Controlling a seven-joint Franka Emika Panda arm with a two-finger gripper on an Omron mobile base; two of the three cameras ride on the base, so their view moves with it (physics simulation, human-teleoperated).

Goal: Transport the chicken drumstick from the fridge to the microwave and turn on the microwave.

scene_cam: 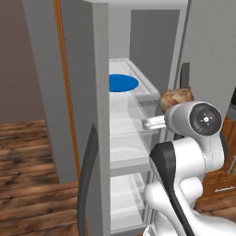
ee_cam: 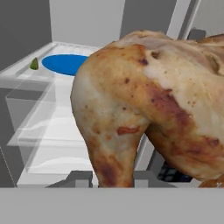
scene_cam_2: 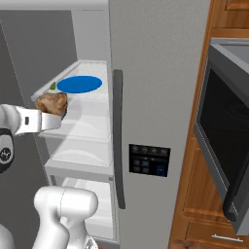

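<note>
- Gripper (ee_cam: 114, 180): fingers closed on chicken drumstick (ee_cam: 148, 105), held outside fridge (scene_cam_2: 160, 73).
- Blue plate (ee_cam: 65, 64): on shelf beyond fingers.
- Microwave (scene_cam_2: 226, 131): door open, well right.

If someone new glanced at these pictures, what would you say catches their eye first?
Most likely the chicken drumstick, glossy golden-brown and looming large in the hand view, held at the gripper just in front of the open fridge. Next, the flat blue plate stands out brightly on a white upper shelf inside the fridge. On the right of the right base view, the microwave hangs open, its black glass door swung outward.
</note>
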